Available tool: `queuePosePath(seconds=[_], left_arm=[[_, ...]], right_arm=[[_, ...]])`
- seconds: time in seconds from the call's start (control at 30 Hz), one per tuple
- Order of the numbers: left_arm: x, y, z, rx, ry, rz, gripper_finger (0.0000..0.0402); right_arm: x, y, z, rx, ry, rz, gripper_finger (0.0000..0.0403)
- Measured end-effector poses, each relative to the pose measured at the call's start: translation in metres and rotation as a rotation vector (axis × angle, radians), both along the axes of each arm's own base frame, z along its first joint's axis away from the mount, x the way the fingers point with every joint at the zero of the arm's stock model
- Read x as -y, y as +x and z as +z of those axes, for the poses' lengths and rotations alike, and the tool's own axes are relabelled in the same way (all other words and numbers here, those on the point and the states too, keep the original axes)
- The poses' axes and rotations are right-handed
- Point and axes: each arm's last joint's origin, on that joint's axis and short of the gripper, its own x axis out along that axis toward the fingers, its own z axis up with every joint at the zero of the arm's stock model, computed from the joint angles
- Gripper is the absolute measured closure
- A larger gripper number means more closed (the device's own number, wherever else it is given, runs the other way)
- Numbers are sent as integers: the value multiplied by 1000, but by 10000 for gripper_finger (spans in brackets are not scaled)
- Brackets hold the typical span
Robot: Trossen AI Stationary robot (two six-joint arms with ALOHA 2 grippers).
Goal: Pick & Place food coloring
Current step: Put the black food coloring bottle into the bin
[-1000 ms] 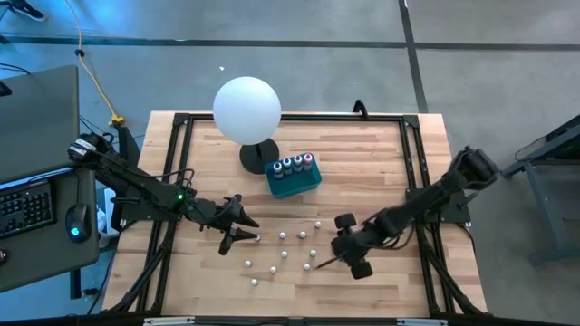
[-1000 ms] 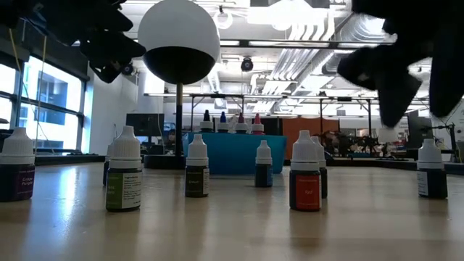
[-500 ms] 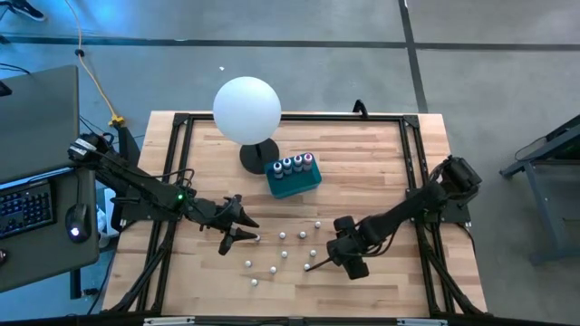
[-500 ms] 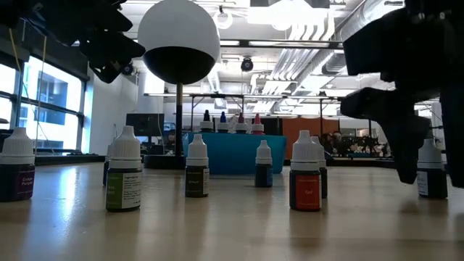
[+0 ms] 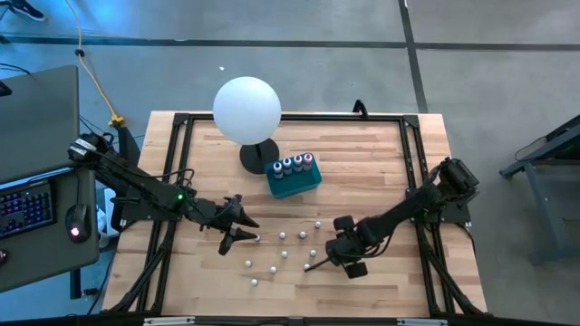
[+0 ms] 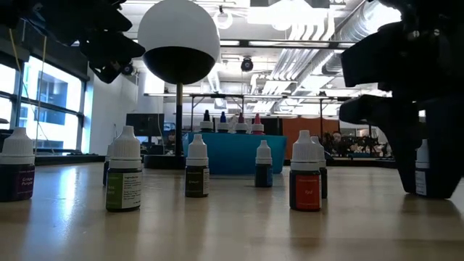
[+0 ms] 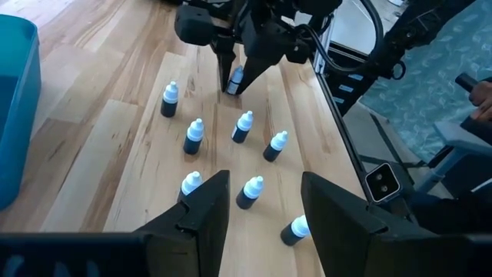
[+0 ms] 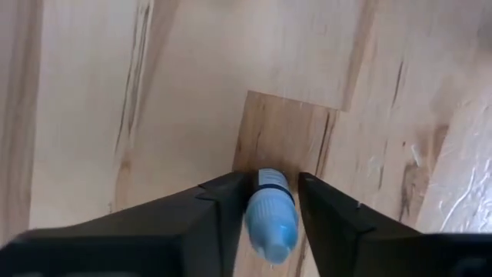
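Right wrist view: right gripper point(image 8: 265, 204) down at the wood table point(image 5: 362, 163), fingers narrowed around one food coloring bottle point(image 8: 270, 214), bottle between them. Left gripper point(image 5: 243, 224) part open, hovering beside the scattered bottles point(image 5: 283, 236); four more in the teal tray point(image 5: 292, 184).

loose bottles point(image 5: 283, 255) stand between the two arms, in front of the tray point(image 5: 294, 180) holding four more.

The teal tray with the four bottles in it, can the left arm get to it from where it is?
Probably yes. The left gripper hangs open over bare wood, and the teal tray sits beyond it with nothing between; the white globe lamp stands beside the tray.
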Motion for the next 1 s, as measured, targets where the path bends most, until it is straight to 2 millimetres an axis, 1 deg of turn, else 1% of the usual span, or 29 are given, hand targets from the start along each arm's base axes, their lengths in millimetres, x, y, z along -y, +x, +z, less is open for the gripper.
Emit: queuePosePath(seconds=[0.17, 0.23, 0.37, 0.47, 0.53, 0.63, 0.7, 0.77, 0.8, 0.9, 1.0], left_arm=[[0, 0, 0, 0, 0, 0, 241], [0, 0, 0, 1, 0, 0, 241], [0, 0, 0, 3, -1, 1, 241], [0, 0, 0, 3, -2, 1, 241], [0, 0, 0, 3, -2, 3, 241], [0, 0, 1, 5, -2, 6, 241], [0, 0, 1, 9, -4, 7, 241], [0, 0, 1, 9, -5, 6, 241], [0, 0, 1, 8, -7, 7, 241], [0, 0, 1, 8, -10, 9, 241], [0, 0, 1, 8, -9, 9, 241]], right_arm=[[1, -3, 4, -19, 6, 4, 332], [3, -4, 14, -23, 5, 4, 342], [10, 4, 53, 50, -37, -6, 340], [20, 15, 91, 178, -133, -9, 327], [31, 24, 114, 259, -208, 2, 323], [58, 41, 137, 314, -271, 22, 327], [84, 52, 143, 322, -253, 33, 331], [114, 57, 145, 312, -243, 11, 332], [130, 59, 144, 301, -242, -19, 332], [173, 62, 132, 266, -215, -83, 329], [204, 69, 110, 255, -190, -105, 330]])
